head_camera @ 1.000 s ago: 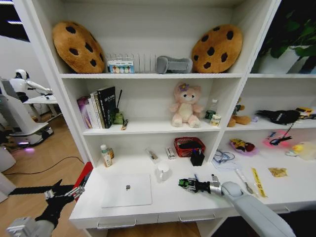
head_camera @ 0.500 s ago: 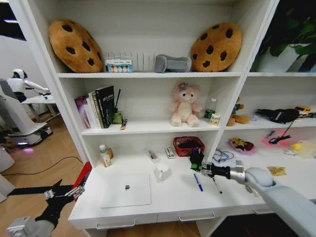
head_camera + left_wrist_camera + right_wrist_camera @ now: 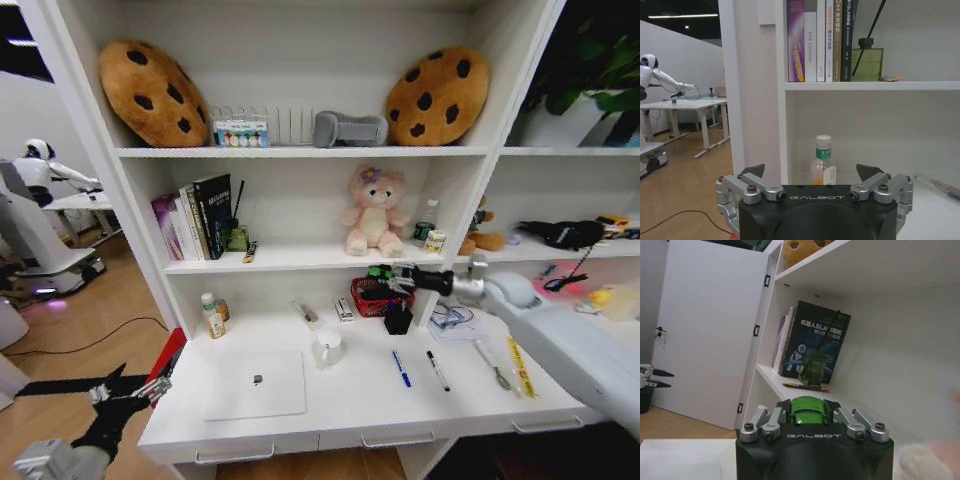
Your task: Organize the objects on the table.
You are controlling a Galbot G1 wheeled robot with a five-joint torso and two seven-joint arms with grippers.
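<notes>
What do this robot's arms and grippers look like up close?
The right arm has a smooth pale grey shell. Each gripper, left gripper and right gripper, has a black body marked GALBOT, silver metal linkages with screws, and dark fingertips.

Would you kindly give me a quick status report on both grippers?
Right gripper shut on green toy car, raised above red basket. Left gripper open, parked off table's left end. Path unobstructed.

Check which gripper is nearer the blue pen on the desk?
Right. The right gripper, shut on the green toy car, hangs above and just behind the blue pen, near the red basket. The left gripper sits off the table's far left edge.
</notes>
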